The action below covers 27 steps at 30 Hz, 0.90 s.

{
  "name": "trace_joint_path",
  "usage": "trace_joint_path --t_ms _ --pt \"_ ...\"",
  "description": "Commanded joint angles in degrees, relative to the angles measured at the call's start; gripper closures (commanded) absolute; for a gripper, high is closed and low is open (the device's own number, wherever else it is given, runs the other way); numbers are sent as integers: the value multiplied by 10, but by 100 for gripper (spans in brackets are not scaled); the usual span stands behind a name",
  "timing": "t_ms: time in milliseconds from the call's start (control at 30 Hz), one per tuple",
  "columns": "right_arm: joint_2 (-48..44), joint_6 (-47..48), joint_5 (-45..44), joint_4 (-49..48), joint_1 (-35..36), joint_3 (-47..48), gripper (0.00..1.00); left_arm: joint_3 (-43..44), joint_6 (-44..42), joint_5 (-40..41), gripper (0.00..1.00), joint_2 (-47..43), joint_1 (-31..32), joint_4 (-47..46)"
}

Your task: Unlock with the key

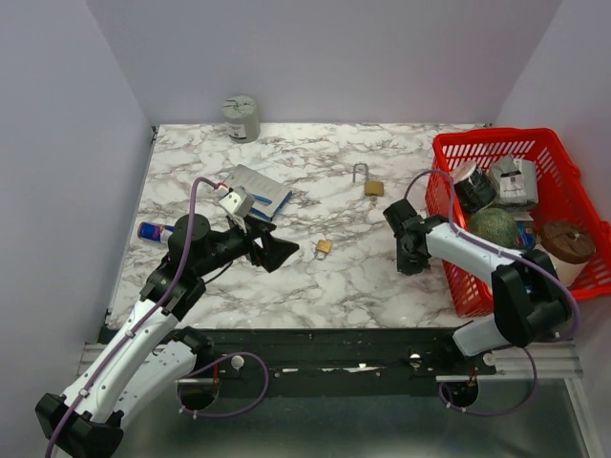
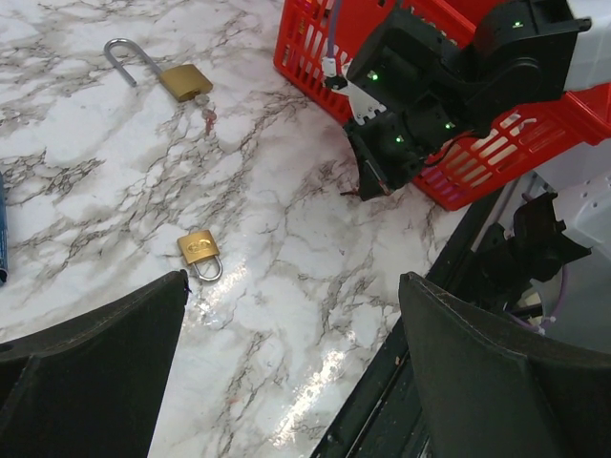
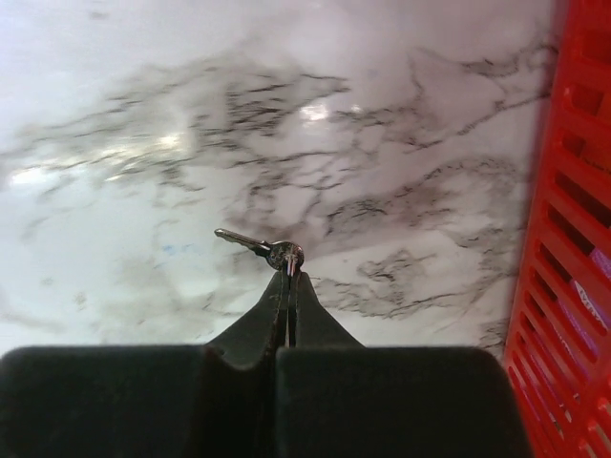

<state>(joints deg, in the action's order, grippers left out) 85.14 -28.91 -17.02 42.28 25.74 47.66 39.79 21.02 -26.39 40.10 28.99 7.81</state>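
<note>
Right wrist: right pincer clamped on key; left wrist: left pincer apart; small padlock logo unreadable

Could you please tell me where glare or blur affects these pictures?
Right wrist view: white marble tabletop soft and washed out, glare patches upper left, small silver key in focus. Left wrist view: bright reflection streak on the marble, low centre. Top view: evenly lit, sharp.

Small padlock lies on the table beyond wide-apart jaws.
</note>
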Motion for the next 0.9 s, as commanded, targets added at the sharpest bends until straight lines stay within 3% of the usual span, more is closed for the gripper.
trace_joint_path --t_ms 0,100,200,400,600,800,867 --pt "-54 56 11 19 62 51 99 -4 -5 -17 2 2 -2 -14" --pt "-68 75 -6 53 129 98 99 -7 -4 -32 2 7 -2 -25" --pt "-71 96 29 68 183 153 99 -14 -7 -85 2 15 -2 -53" --pt "-88 84 45 45 298 235 99 -29 17 -165 4 47 -2 -111" --pt "-67 83 48 10 362 282 99 -16 10 -145 8 95 -2 -83" --pt "-28 82 38 18 391 327 99 -12 9 -148 19 122 -2 -68" --pt "-30 79 36 13 394 323 99 -8 17 -159 27 136 -2 -68"
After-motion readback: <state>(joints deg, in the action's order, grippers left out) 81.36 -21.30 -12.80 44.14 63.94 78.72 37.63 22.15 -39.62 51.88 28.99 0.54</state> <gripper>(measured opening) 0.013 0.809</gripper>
